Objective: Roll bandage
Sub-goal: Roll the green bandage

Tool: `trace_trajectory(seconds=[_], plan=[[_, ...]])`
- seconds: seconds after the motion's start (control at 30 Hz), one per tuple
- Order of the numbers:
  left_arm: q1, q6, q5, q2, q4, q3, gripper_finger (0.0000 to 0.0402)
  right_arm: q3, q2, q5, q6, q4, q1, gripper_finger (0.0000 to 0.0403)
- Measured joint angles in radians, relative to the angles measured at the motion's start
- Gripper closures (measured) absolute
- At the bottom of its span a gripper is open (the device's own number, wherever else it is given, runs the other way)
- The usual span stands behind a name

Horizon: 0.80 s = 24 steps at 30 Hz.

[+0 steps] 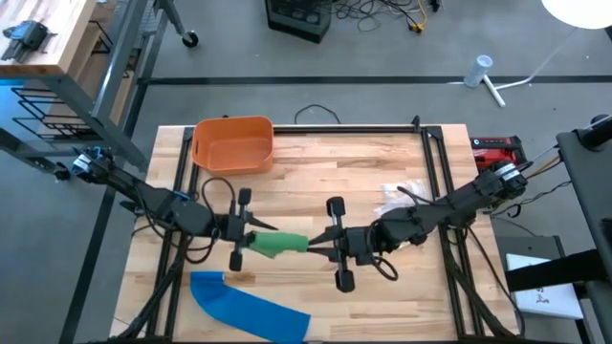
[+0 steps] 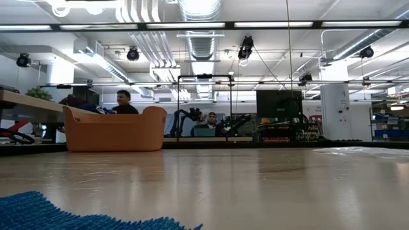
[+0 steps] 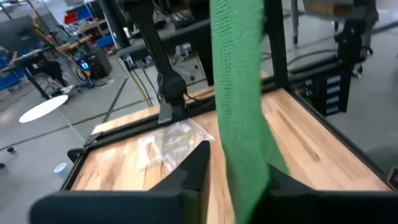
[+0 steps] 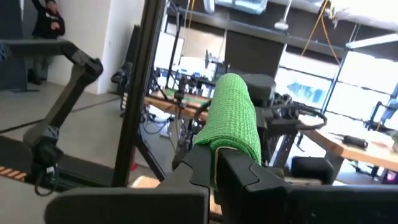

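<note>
High view shows the green knitted bandage [image 1: 278,245] stretched above the middle of the pale wooden surface [image 1: 316,182], spanning between the left gripper [image 1: 247,238] and the right gripper [image 1: 325,247], which face each other. Right wrist view has the right gripper [image 4: 215,167] clamped together on one end of the bandage [image 4: 233,118]; in the left wrist view the left gripper [image 3: 239,177] stands slightly apart with the strip [image 3: 239,106] passing between its fingers.
</note>
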Motion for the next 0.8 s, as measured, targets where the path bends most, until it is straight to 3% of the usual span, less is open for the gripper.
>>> trace_trajectory(seconds=[0.47,0.67,0.8], plan=[[0.000,0.055,-0.003,-0.008,0.029,-0.003,0.0175,0.000,0.000,0.054,-0.070,-0.052,-0.002,0.0401],[-0.003,0.000,-0.002,-0.006,0.026,-0.003,0.0126,0.000,-0.026,0.052,-0.090,-0.110,-0.002,0.0401],[-0.004,-0.004,-0.002,-0.007,0.028,-0.001,0.0110,0.000,-0.069,0.050,-0.007,-0.224,-0.002,0.0401]])
